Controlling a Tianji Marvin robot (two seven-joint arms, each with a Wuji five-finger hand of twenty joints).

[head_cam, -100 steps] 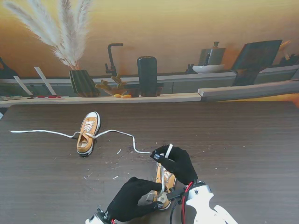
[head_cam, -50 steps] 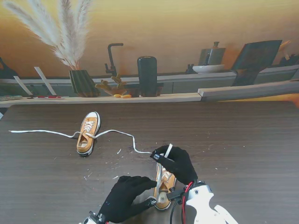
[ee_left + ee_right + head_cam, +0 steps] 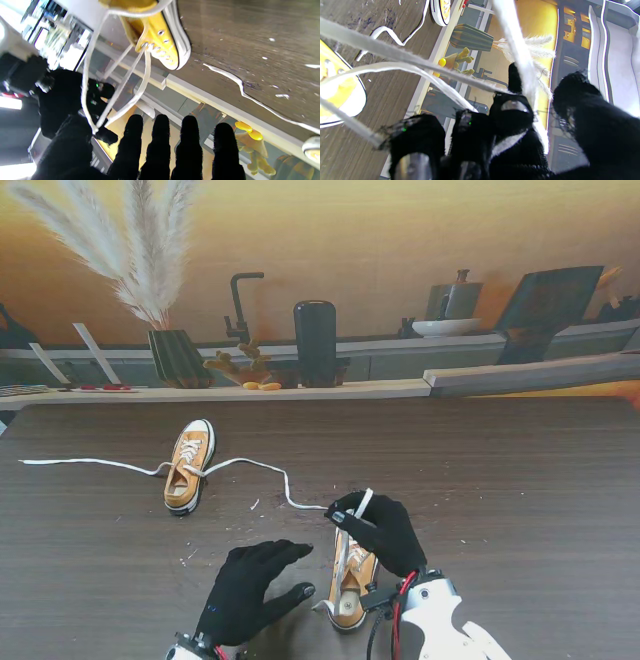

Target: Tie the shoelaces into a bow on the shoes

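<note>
right hand (image 3: 380,530) gripping near shoe's (image 3: 350,585) laces (image 3: 120,87) | left hand (image 3: 250,590) spread, empty | laces limp, slippery: pinch near ends

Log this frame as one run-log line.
left hand: open, beside near shoe | right hand: shut on near shoe's laces, lifted | far shoe: laces loose on table | bow: not yet tied

Both five-fingered hands wear fuzzy black knit gloves: the left hand (image 3: 247,592) and the right hand (image 3: 383,532). The right forearm's glossy white moulded shell (image 3: 432,627) meets the glove at a dark wrist joint, where red and black cables (image 3: 395,605) loop out. Small green indicator lights (image 3: 470,123) and shiny metal knuckle plates (image 3: 511,106) show through the right glove's fingers.
</note>
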